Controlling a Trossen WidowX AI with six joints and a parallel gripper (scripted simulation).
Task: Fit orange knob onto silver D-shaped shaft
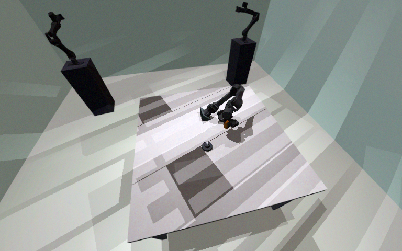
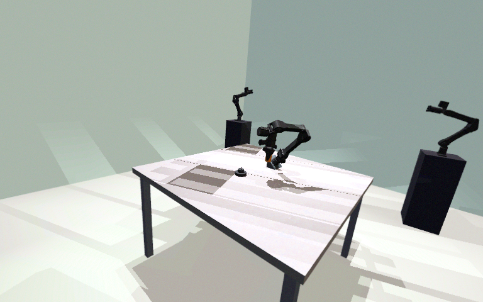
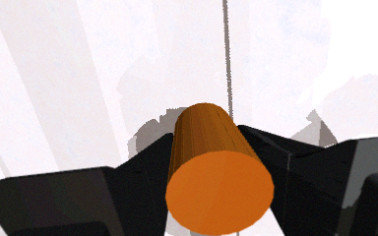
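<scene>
Across the middle of the room stands the table (image 1: 183,207), its pale top striped with grey bands and crossed by thin shadow lines. Two dark plinths (image 1: 88,86) stand on the floor beyond it, each carrying a spare black arm that reaches nothing. On the far part of the table top sits the working arm (image 2: 290,133), folded at the elbow so that its wrist points down toward the surface; it throws a ragged shadow onto the top just beside it.

At the wrist, the gripper (image 3: 219,162) is clamped on the orange knob (image 3: 217,172), one black finger (image 3: 145,162) pressed to each side of its ribbed barrel. The wrist view looks along the knob: its flat round end faces the camera and the far end points at the table top (no hole can be made out from this side). From the exterior view the knob (image 2: 269,155) hangs close above the table; whether its lower end touches the surface cannot be told.

Smallest of all, the round pedestal (image 1: 207,146) sits on the table top well apart from the knob, nearer the middle of the table beside a thin shadow line, with the silver shaft (image 2: 241,168) standing up from its centre, too small to show its flat side.
</scene>
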